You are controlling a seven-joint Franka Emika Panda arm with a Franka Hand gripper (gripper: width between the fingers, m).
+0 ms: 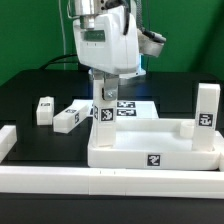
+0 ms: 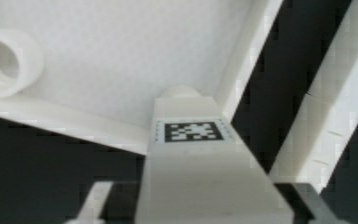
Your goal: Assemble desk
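White leg (image 2: 194, 150): stood upright, clamped between the gripper's (image 1: 103, 92) fingers.
Tabletop (image 1: 150, 155): lay directly under the gripper, the clamped leg's lower end at its corner on the exterior view's left.
Second leg (image 1: 205, 108): stood on the tabletop's opposite corner, well apart from the gripper.

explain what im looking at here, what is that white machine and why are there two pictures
The white machine is a robot arm ending in a two-finger claw. One picture comes from a camera off to the side, the other from a camera on the arm's wrist, looking along the claw. On the black table lies a white tray-like tabletop, with an upright leg standing at one corner. Two loose legs lie on the exterior view's left. The claw is shut on a fourth leg, at the tabletop's opposite end.
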